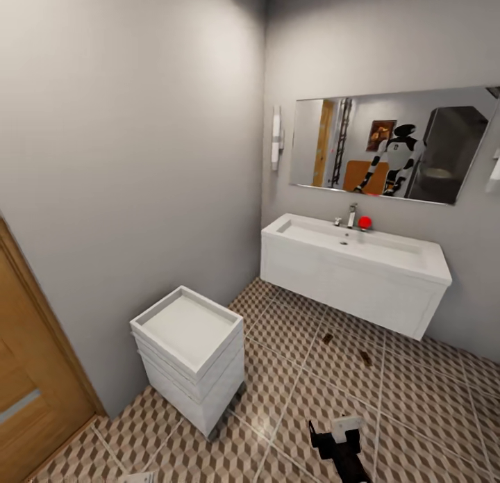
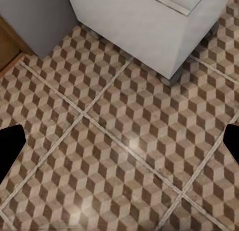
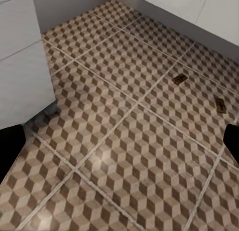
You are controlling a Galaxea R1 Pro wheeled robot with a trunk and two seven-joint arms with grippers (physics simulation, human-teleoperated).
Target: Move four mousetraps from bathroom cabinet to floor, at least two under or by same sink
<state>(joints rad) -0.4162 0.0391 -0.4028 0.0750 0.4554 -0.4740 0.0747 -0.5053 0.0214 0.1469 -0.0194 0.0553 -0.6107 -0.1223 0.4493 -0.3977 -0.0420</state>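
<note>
mousetraps: two (image 1: 327, 338) (image 1: 365, 358) lie apart on the bathroom floor (image 1: 417, 413), centre-right of frame, just before the bathroom sink (image 1: 361, 243) | one white drawer unit (image 1: 189, 358) at lower left | one mirror (image 1: 392, 144) above | left gripper (image 2: 119, 141) and right gripper (image 3: 119, 141): fingers spread wide, holding nothing

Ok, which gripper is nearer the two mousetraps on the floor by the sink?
Right. The right gripper hangs over the tiles with the mousetraps ahead of it, toward the sink. The left gripper hangs by the white drawer unit, farther away.
</note>
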